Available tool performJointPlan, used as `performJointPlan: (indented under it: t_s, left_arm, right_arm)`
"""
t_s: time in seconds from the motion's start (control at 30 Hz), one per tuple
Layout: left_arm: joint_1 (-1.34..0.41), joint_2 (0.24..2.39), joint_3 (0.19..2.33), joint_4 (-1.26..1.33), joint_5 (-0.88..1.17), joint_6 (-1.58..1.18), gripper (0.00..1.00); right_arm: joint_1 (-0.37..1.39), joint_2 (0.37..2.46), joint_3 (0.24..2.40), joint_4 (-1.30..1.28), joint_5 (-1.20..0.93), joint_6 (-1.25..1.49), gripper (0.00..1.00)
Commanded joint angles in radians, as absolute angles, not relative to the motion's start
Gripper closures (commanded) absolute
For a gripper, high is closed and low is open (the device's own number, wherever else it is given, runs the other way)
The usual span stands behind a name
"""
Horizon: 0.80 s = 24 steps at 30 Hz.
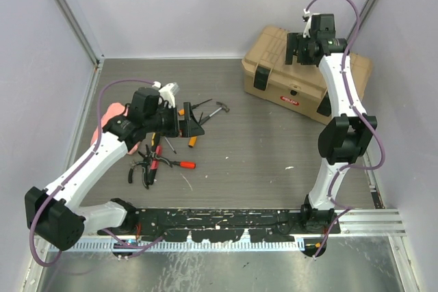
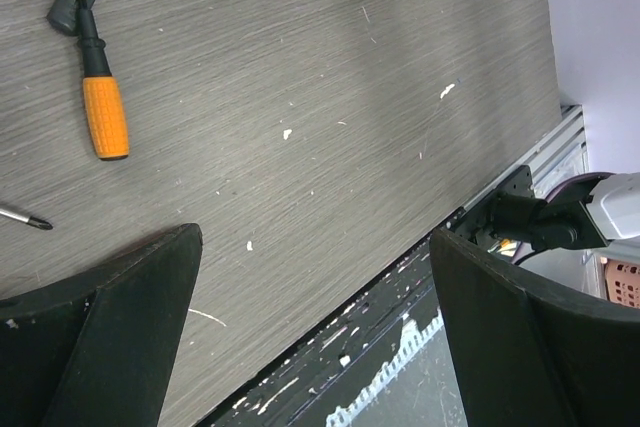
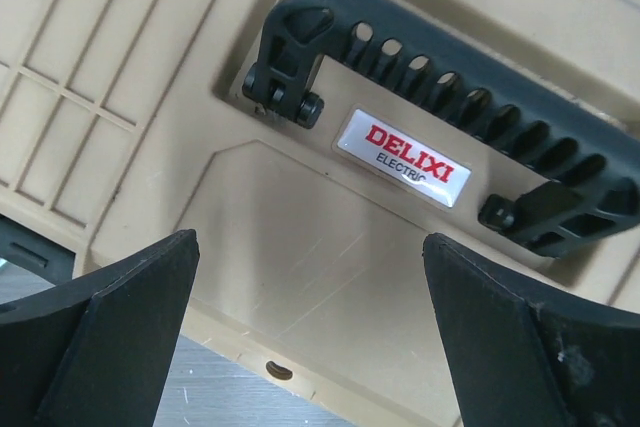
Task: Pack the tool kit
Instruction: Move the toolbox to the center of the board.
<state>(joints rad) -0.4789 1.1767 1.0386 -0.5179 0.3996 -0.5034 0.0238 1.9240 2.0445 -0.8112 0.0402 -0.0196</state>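
Step in hand: the opening stage, nothing packed yet. The case (image 1: pixel 304 76) sits shut at the far right of the desk (image 1: pixel 260 148), lid down, and I judge its black latches fastened.

Right fingers (image 3: pixel 110 337): spread wide, grasping nothing, hanging over the case lid just beside its black carry handle (image 3: pixel 450 117) and the red-lettered label (image 3: pixel 403 157).

Left fingers (image 2: pixel 110 337): also released and empty, hovering high by the loose tools, which lie well to the left of the case.

Next move, as I judge it: the case has to be unlatched and the lid raised before any tool goes in. The right arm is placed for that but must drop to the front face of the case, where the latches are. The left could meanwhile close on an orange-handled screwdriver (image 2: pixel 104 115), the tool nearest it.

Count:
- case: 1
- hammer (image 1: pixel 215 109): 1
- orange-handled screwdriver: 2
- red-handled screwdriver (image 1: pixel 183 164): 1 clear, possibly a second beside it
- pliers (image 1: pixel 144 169): at least 1; the tangle is too small to separate
- pink cloth (image 1: pixel 113 111): 1, farthest from the case, not part of the kit
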Motion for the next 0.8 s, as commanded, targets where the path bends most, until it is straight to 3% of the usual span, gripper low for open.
performJointPlan:
  t_s: [0.0, 0.43, 0.77]
  left_arm:
    - [-0.483, 1.144, 1.039, -0.494, 0.395, -0.478, 0.02]
    - [-0.483, 1.125, 1.024, -0.491, 0.388, -0.476, 0.02]
    - [-0.483, 1.108, 1.012, -0.485, 0.395, -0.48, 0.02]
  right_arm:
    - [0.02, 1.931, 2.091, -0.808, -0.022, -0.067, 0.0]
    - [0.021, 1.974, 2.066, -0.778, -0.135, -0.101, 0.0]
    - [0.023, 2.024, 2.049, -0.782, -0.046, -0.103, 0.0]
